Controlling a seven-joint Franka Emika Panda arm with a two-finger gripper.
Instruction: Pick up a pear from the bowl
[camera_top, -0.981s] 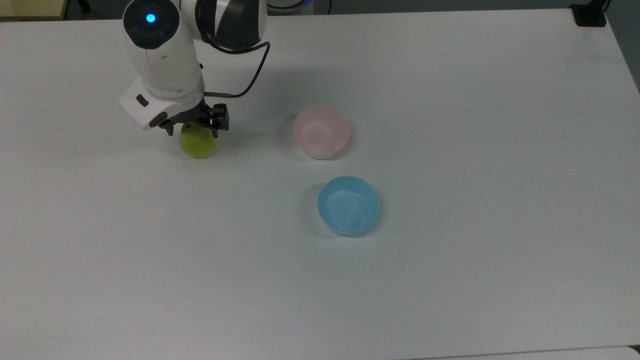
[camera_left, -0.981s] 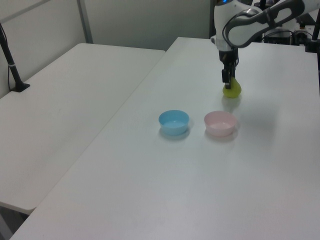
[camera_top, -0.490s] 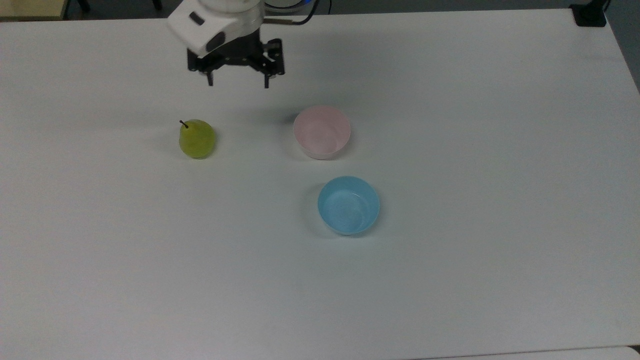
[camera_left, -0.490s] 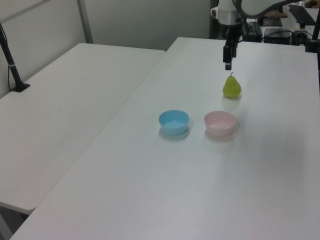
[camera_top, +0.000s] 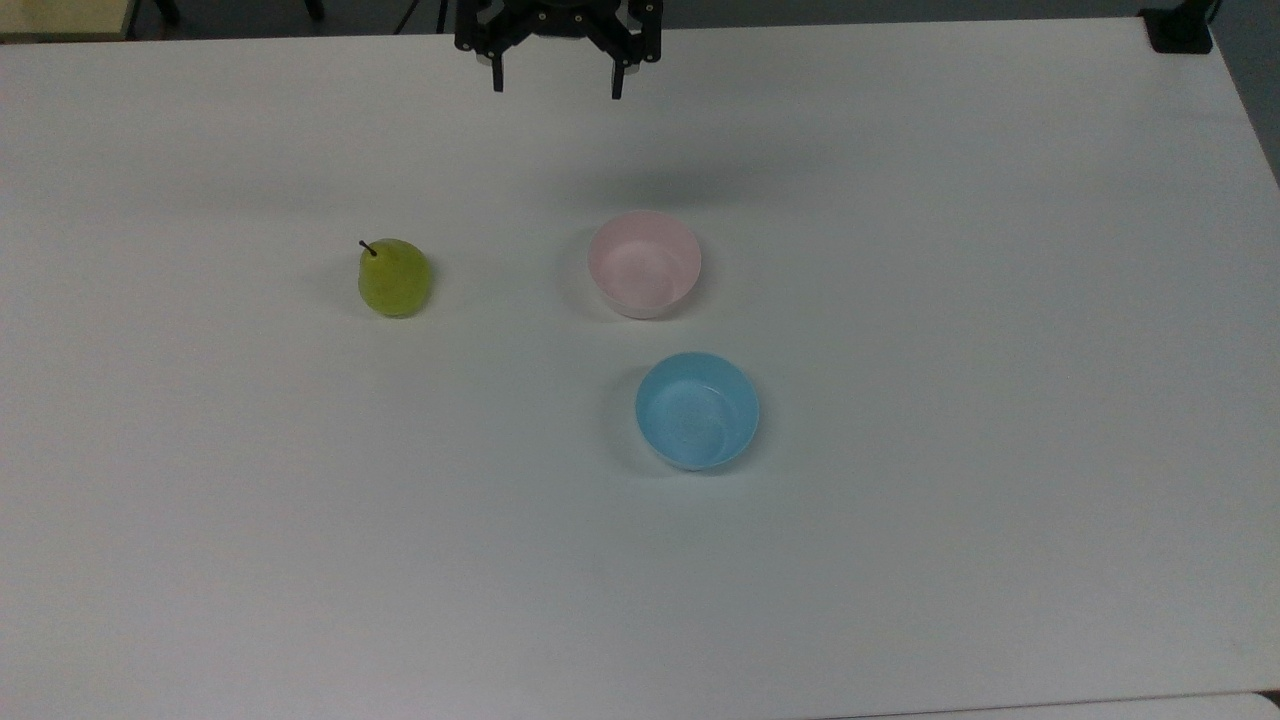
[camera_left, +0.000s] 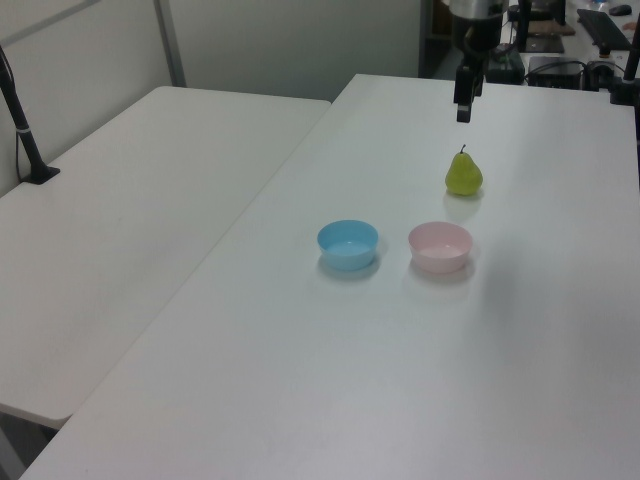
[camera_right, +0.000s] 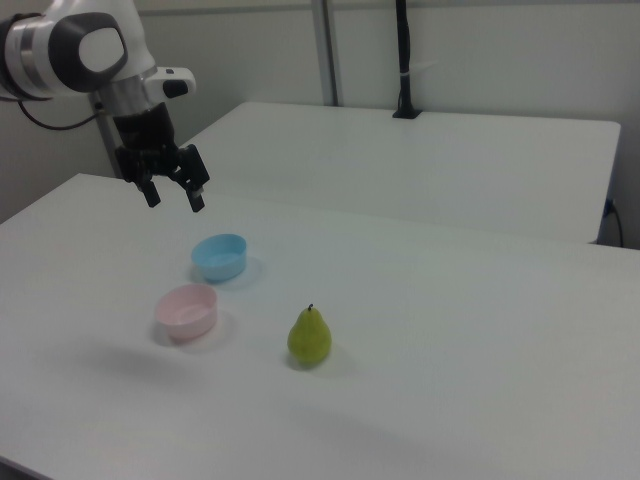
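The yellow-green pear stands upright on the white table, well to the top view's left of the pale pink bowl, which holds nothing. My gripper hangs open high above the table near the top view's upper edge, holding nothing, clear of both pear and bowl.
A light blue bowl sits beside the pink one, toward the top view's bottom. A second white table adjoins on the left view's left, with a black post on it.
The gripper let go of the pear, opened, and rose away toward the top view's upper edge and right. The pear stays standing on the table where it was set.
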